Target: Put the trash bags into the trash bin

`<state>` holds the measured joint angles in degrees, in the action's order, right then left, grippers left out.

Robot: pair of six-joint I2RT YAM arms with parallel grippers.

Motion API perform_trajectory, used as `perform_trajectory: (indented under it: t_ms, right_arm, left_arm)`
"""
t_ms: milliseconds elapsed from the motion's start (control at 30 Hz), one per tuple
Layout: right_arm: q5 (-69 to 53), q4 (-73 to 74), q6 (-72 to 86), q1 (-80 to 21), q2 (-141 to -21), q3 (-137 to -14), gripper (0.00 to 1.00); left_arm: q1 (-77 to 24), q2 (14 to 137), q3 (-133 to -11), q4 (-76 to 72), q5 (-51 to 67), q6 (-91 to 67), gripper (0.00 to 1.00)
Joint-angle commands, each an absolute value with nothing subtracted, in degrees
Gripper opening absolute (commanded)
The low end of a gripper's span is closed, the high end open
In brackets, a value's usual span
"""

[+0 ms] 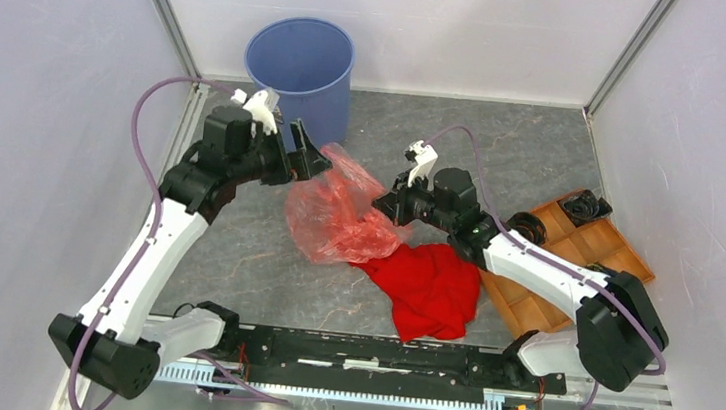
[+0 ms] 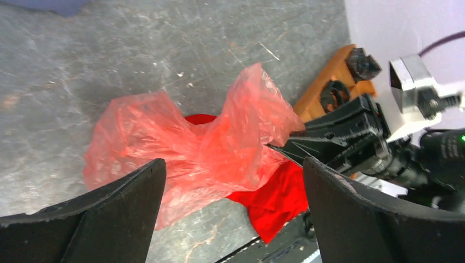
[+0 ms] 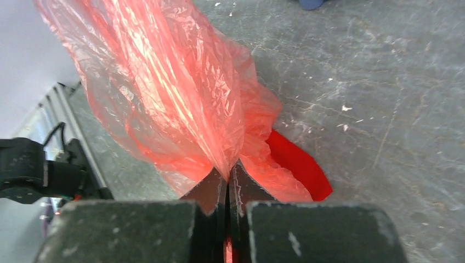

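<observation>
The right claw (image 3: 227, 178) is clamped tight on a gathered fold of the thin translucent red-orange plastic trash bag (image 3: 164, 93), the film fanning out from between its closed jaws. The left claw (image 2: 233, 167) stands wide and empty, just off the bag's 10 o'clock edge in the overhead view. The bag sags onto the grey stone-patterned table (image 1: 234, 253), its 5 o'clock corner overlapping an opaque red cloth (image 1: 431, 287), with an orange-brown compartment tray (image 1: 530, 302) at 3 o'clock of that. The round blue plastic trash bin (image 1: 327, 101) stands upright at 11 o'clock of the bag. As I judge it, the right arm should lift until the trailing film clears the rim, carry toward 11 o'clock, and let go only over the mouth; loose film could snag the rim or drag the cloth along
</observation>
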<state>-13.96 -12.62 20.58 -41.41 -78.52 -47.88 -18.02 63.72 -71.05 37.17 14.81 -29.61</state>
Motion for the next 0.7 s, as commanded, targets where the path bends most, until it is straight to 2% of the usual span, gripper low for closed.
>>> perform_trajectory:
  t_ms: [0, 133, 333, 433, 567, 667]
  right_arm:
    - [-18.7, -22.1, 31.3, -39.6, -77.6, -45.5, 0.00]
    - [-19.7, -27.3, 35.3, -38.9, -78.5, -43.3, 0.01]
    - [-19.2, -27.5, 35.5, -38.9, -77.4, -42.0, 0.01]
    - [-18.5, -27.1, 35.5, -38.9, -76.5, -40.9, 0.01]
    - [-16.1, -25.3, 34.5, -38.9, -75.0, -39.7, 0.01]
    - [-14.4, -23.4, 33.2, -38.8, -74.6, -39.6, 0.01]
  left_arm:
    - [-18.3, 57.8, -63.3, 30.7, 21.0, -36.1, 1.00]
    - [-22.9, 53.7, -52.8, 22.1, 21.6, -42.8, 0.98]
    - [-35.0, 53.0, -50.1, 20.8, 0.9, -46.8, 0.98]
    - [-36.3, 55.1, -49.8, 21.5, -4.2, -48.6, 0.83]
    - [-37.2, 58.4, -49.1, 21.8, -5.7, -48.6, 0.60]
    - [-37.3, 59.8, -48.4, 21.2, -4.4, -48.8, 0.48]
